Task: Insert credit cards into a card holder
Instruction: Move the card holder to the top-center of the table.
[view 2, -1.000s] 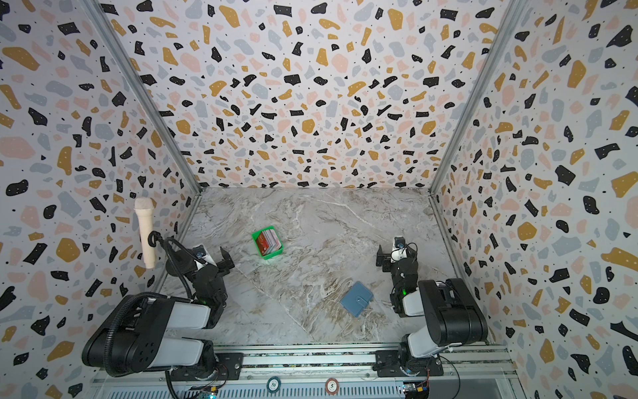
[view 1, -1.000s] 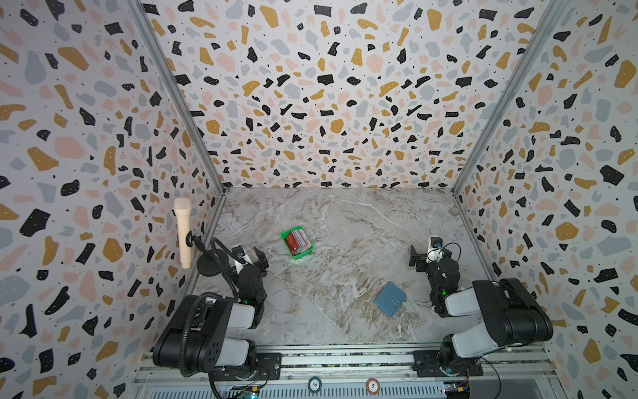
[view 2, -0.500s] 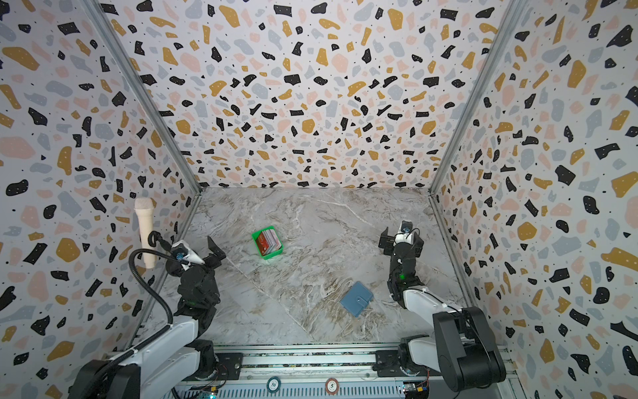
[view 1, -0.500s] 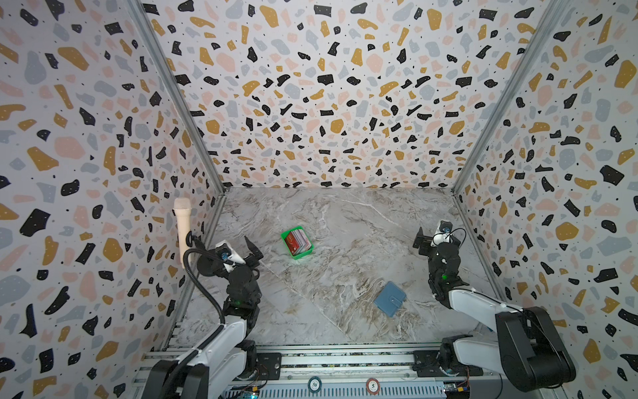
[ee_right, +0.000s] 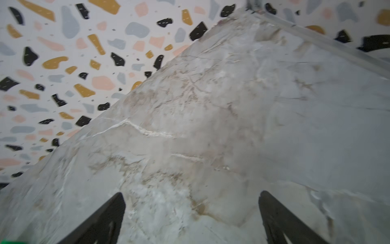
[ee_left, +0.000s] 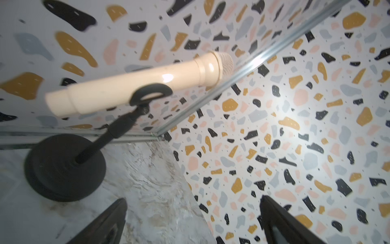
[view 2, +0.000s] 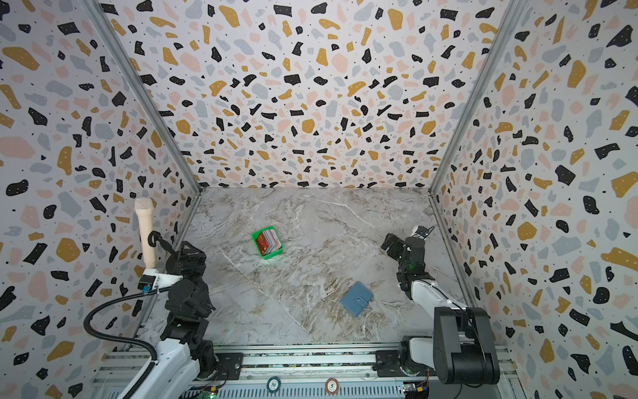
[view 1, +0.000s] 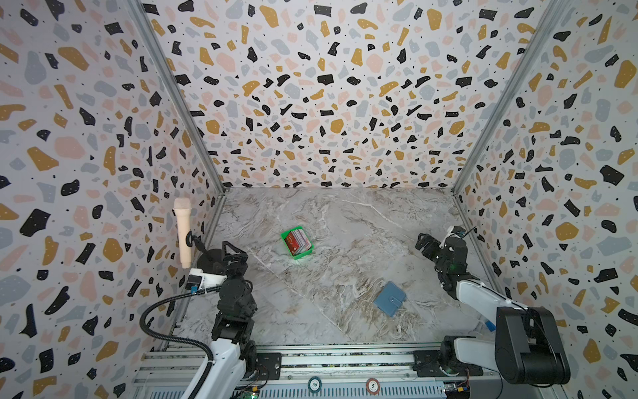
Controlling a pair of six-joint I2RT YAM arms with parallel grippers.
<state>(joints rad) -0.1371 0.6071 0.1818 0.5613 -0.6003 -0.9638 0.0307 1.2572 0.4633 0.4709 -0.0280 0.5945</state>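
Whereas top views show cards (view 1: 299, 241), wrists show marble (ee_right: 232, 105).

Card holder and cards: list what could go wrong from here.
1. The card holder lies shut and flat; it may slide when pried open.
2. The credit cards stand packed in the green tray; a pinch may lift several.
3. The open left pincer is near the microphone stand; a swing could knock it.

Left, beside me: a cream microphone (view 1: 182, 232) stood on its black stand (ee_left: 63, 166). Mid-table I saw a green tray (view 1: 299, 256) on the marble table (view 1: 345, 276), with terrazzo walls (view 1: 328, 103) around.
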